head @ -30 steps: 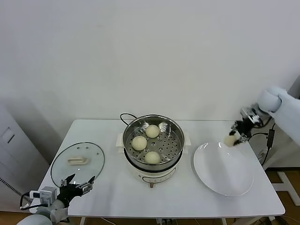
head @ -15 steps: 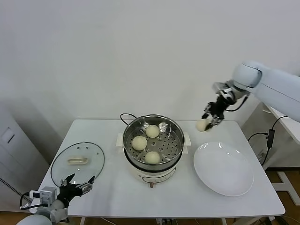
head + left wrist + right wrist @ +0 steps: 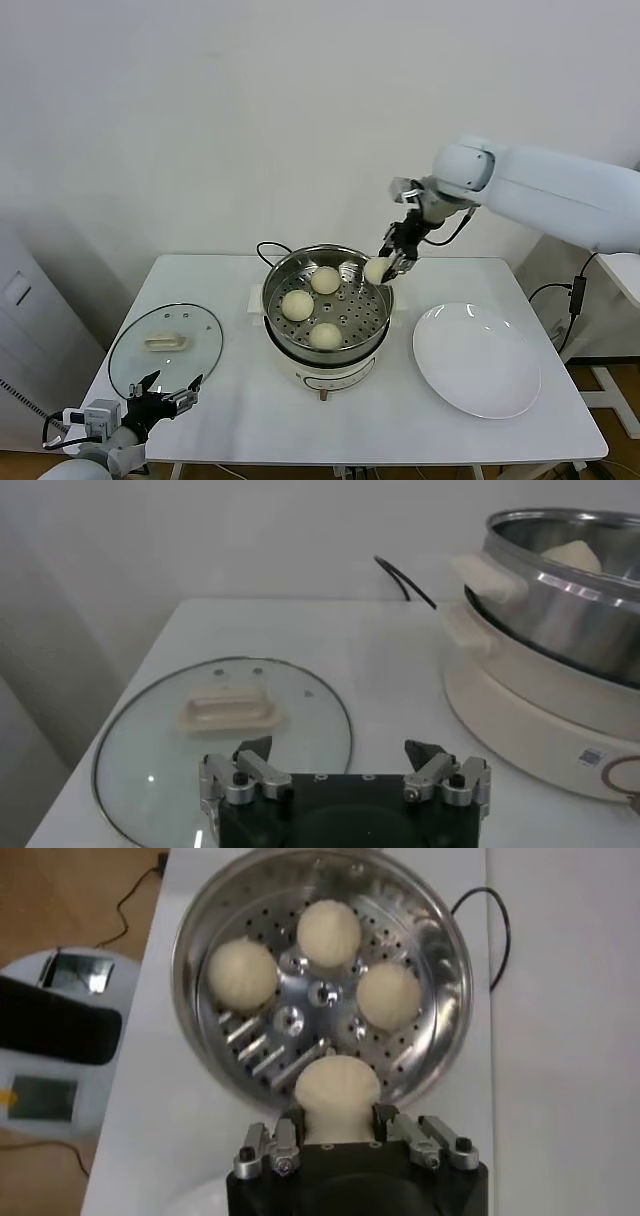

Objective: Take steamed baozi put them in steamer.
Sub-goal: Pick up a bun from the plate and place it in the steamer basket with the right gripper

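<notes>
The steamer [image 3: 376, 279] stands mid-table, a shiny steel pot on a white base, with three pale baozi on its perforated tray [image 3: 296, 304] [image 3: 325, 280] [image 3: 324, 336]. My right gripper [image 3: 384, 266] hangs above the pot's right rim, shut on another baozi [image 3: 377, 270]. The right wrist view shows that bun [image 3: 338, 1091] squeezed between the fingers, over the steamer's edge [image 3: 452, 998]. My left gripper [image 3: 165, 392] rests open and empty at the table's front left corner.
A round glass lid [image 3: 165, 345] with a cream handle lies left of the steamer, just beyond the left gripper [image 3: 342, 761]. A bare white plate [image 3: 477, 360] lies right of the steamer. A black cord [image 3: 270, 247] loops behind the pot.
The right arm has swung left with its baozi, from beyond the plate's far right edge to above the steamer's right rim. The left arm has stayed still.
</notes>
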`<control>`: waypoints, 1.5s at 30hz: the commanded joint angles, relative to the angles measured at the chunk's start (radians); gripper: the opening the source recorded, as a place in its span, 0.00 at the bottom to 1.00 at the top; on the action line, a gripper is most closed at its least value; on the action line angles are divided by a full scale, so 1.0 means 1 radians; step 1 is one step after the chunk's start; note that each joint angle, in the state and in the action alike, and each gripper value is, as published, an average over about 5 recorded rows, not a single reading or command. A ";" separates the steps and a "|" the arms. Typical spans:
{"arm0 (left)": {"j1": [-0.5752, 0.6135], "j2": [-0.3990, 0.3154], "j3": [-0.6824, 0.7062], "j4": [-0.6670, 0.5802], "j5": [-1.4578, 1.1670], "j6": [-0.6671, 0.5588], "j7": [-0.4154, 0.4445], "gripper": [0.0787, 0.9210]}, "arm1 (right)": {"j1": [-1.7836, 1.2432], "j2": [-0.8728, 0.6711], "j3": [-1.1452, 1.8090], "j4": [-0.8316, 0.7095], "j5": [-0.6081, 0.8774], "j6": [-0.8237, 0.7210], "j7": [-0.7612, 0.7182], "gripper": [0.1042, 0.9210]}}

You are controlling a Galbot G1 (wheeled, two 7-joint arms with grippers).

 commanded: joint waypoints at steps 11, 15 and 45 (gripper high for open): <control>0.006 -0.014 -0.005 -0.005 0.001 0.000 0.000 0.88 | -0.145 0.063 0.005 0.017 0.041 -0.138 0.203 0.40; 0.010 -0.016 -0.008 -0.007 0.002 0.001 0.000 0.88 | -0.177 0.071 0.018 0.004 0.026 -0.146 0.222 0.40; 0.014 -0.032 -0.013 0.004 0.021 0.002 -0.002 0.88 | -0.237 -0.149 0.318 0.006 0.224 -0.019 0.203 0.88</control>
